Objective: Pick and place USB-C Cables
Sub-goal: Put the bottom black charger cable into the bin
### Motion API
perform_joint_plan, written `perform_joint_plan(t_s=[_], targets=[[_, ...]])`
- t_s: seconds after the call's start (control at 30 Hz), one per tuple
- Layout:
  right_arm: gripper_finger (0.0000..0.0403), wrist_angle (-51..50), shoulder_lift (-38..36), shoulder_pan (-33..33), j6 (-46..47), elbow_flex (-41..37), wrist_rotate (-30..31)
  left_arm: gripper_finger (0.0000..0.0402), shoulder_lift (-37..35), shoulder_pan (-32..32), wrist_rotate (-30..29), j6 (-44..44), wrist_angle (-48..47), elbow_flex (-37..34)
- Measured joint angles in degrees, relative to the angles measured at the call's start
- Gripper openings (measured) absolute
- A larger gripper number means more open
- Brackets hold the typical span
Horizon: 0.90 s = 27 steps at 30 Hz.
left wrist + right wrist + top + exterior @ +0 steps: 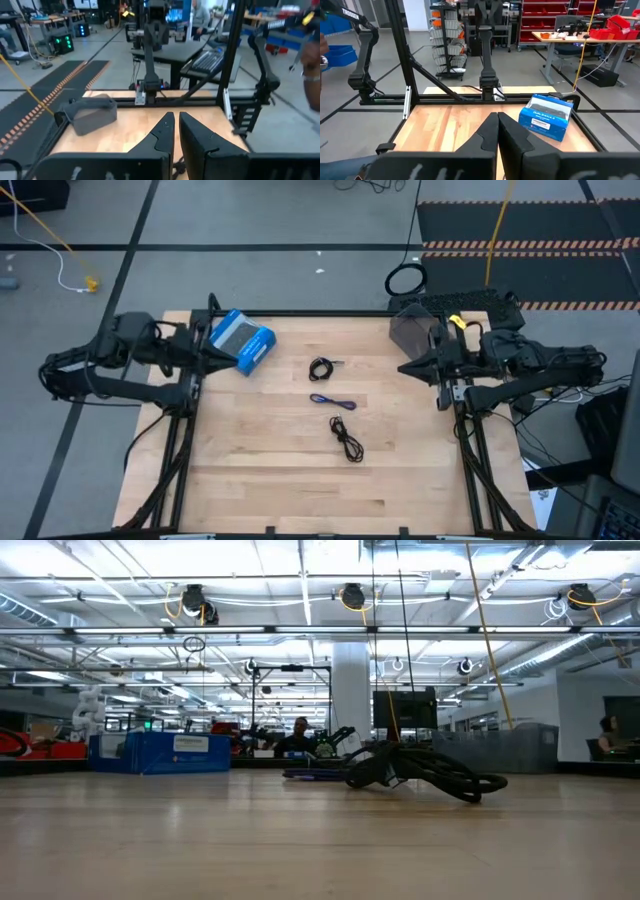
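Observation:
Three small cables lie apart on the wooden table, none touched. A black one coiled in a ring point(321, 368) is farthest back. A blue-purple bundle point(333, 401) lies in the middle and a black bundle point(347, 438) nearest. The low view shows the black bundle point(425, 772) and, behind it, the blue-purple one point(312, 775). My left gripper point(207, 356) hovers at the table's left edge, fingers shut point(176, 118). My right gripper point(401, 367) hovers right of the cables, fingers shut point(497, 116).
A blue-and-grey box point(242, 340) sits at the far left by my left gripper and also shows in the right wrist view point(546, 118). A grey bin point(412, 327) stands at the far right. A large black cable hoop point(405, 280) lies beyond the table. Bare wood spans the near half.

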Motion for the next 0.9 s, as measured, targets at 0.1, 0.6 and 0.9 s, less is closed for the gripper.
perform_joint_plan(t_s=[0.1,0.6,0.9], targets=[[0.0000,2.26,0.00,0.00,0.56,-2.06,0.00,0.0031,0.19,0.00,0.00,-2.00,0.08,-0.23],[0.0000,16.71,5.02,-0.11,6.11,-16.35,10.46,0.0031,6.38,0.00,-4.04,-0.22,8.60,-11.86],[0.0000,16.62,13.98,-0.09,9.95,-17.03,10.51,0.0031,12.35,0.00,-4.09,2.24,16.94,-15.89]])
